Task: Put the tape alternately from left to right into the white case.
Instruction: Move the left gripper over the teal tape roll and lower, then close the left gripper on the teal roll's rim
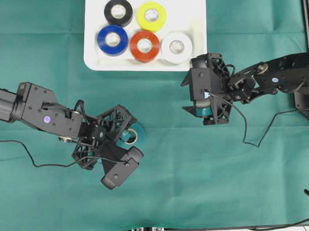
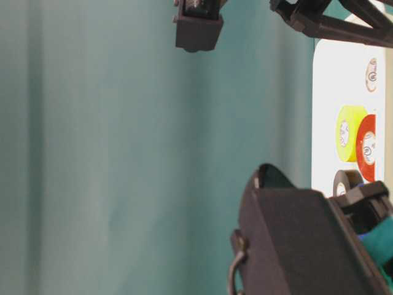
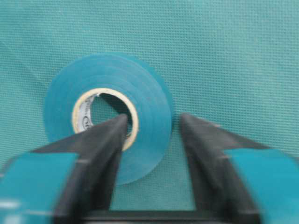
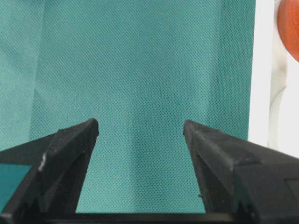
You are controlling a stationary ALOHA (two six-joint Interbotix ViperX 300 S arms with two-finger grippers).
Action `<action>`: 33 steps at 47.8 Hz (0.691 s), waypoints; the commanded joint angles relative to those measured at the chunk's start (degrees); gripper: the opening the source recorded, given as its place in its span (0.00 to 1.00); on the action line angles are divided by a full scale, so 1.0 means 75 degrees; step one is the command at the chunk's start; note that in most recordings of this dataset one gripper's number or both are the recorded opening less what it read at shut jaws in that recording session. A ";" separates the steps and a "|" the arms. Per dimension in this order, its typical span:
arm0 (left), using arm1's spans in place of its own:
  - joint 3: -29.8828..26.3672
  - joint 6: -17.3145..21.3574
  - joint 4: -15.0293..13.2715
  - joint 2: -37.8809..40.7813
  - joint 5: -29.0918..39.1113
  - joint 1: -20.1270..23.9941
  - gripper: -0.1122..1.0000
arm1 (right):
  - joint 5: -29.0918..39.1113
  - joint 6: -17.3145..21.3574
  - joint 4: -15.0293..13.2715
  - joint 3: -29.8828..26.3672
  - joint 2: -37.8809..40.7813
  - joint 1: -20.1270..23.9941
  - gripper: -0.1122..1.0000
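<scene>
My left gripper [image 3: 149, 123] pinched the teal tape roll's [image 3: 110, 114] wall — one finger inside the core; right gripper [image 4: 140, 128] stood wide, holding nothing.

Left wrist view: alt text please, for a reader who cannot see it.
The left gripper is shut on the wall of a teal tape roll lying flat on the green cloth, one finger inside the pale cardboard core and the other outside.

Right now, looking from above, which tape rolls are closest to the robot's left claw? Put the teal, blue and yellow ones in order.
From the left gripper:
1. Teal roll, gripped on the cloth.
2. Blue roll, front left of the white case.
3. Yellow roll, back row.
</scene>
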 commanded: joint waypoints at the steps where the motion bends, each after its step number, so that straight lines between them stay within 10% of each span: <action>1: -0.0141 0.0012 0.0012 -0.0129 -0.0023 0.0023 0.09 | -0.0035 0.0012 0.0023 -0.0059 -0.0164 0.0023 0.84; 33: -0.0059 -0.0070 0.0023 -0.0598 0.0094 0.0023 0.07 | -0.0059 0.0012 0.0023 -0.0059 -0.0164 0.0012 0.84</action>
